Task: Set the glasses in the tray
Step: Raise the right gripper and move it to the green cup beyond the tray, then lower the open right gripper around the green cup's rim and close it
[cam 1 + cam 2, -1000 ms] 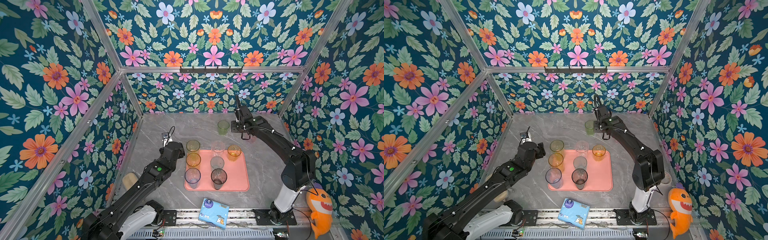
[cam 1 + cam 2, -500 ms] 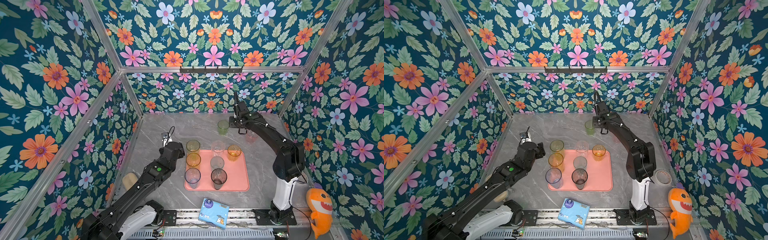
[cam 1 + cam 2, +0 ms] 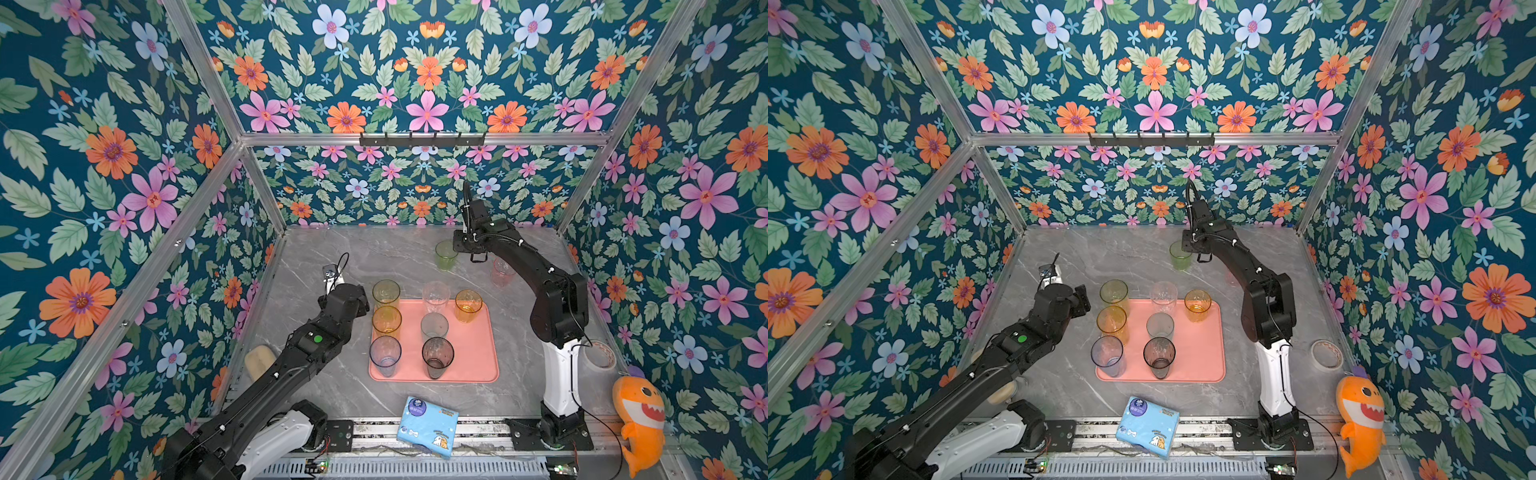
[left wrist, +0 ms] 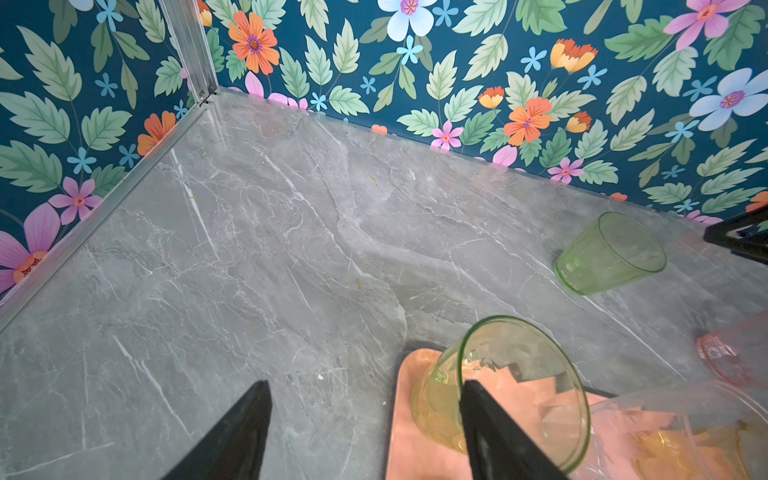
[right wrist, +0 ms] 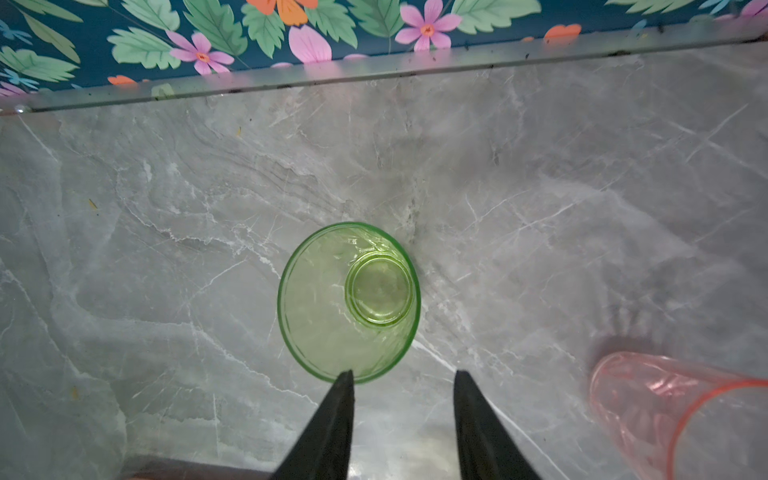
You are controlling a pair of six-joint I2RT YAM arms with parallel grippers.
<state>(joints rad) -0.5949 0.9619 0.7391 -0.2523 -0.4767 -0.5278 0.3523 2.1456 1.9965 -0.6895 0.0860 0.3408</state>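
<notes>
Grey marble (image 5: pixel 166 249) lay under my right pincer (image 5: pixel 402 372) — spread, empty. The green glass (image 5: pixel 349 301) stood just ahead (outside the tray (image 3: pixel 473 349), by the back wall (image 5: pixel 249 33)); one finger (image 5: pixel 328 428) belonged inside its rim, I judged.

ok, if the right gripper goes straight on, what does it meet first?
Probably the near rim of the green glass: the open right gripper points down beside it, one fingertip at that rim. Depth is unclear.

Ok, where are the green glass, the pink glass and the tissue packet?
green glass (image 3: pixel 446 257): in a top view, on its side wall.
pink glass (image 3: pixel 501 273): in a top view, on its side wall.
tissue packet (image 3: pixel 428 424): in a top view, middle of its blue top face.
</notes>
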